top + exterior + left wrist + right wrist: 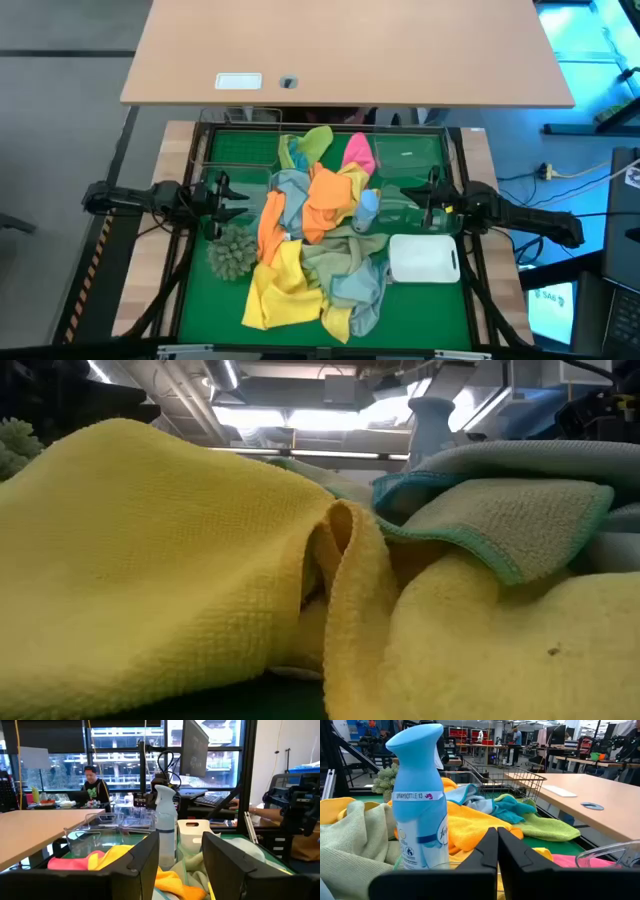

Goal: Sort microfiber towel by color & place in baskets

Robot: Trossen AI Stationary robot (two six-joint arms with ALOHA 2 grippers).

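The white basket sits empty at the right of the green mat, a clear bin behind it. Fuzzy microfiber towels lie heaped mid-mat: yellow nearest, orange, pink and light green beyond. A spiky ball sits left, a smooth blue spray bottle right. The left gripper hovers partly open, the right gripper pinched closed, empty. A tan desk stands beyond.
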